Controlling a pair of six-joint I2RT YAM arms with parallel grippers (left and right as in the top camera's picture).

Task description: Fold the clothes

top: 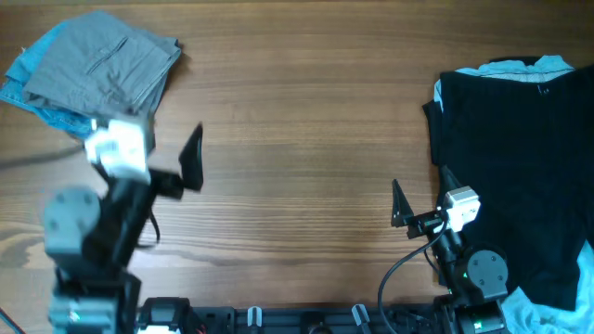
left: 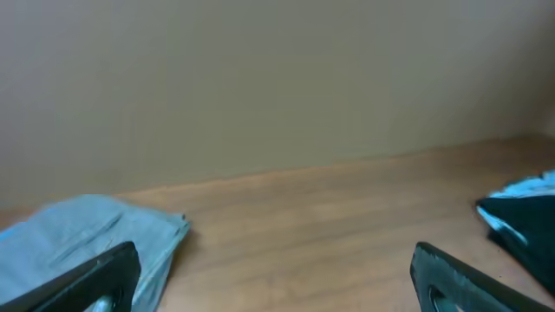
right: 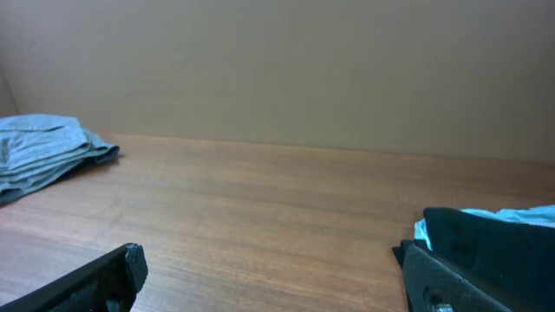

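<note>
The grey shorts [top: 102, 60] lie folded at the far left corner, on top of a light-blue denim garment [top: 37, 104]. A large black garment [top: 520, 176] lies spread at the right. My left gripper [top: 147, 132] is open and empty, above bare wood just in front of the shorts. My right gripper [top: 424, 188] is open and empty at the black garment's left edge. The left wrist view shows the open jaws [left: 273, 277], the shorts [left: 78, 234] at left and the black garment [left: 529, 225] at right. The right wrist view shows the open jaws [right: 273, 277], the shorts [right: 43, 152] and the black garment [right: 486, 230].
The wooden table [top: 306, 121] runs between the two piles. Pale blue-white cloth [top: 520, 67] shows under the black garment at its far edge and near its front right corner [top: 557, 311]. A plain wall [right: 277, 69] stands behind the table. The arm bases stand at the front edge.
</note>
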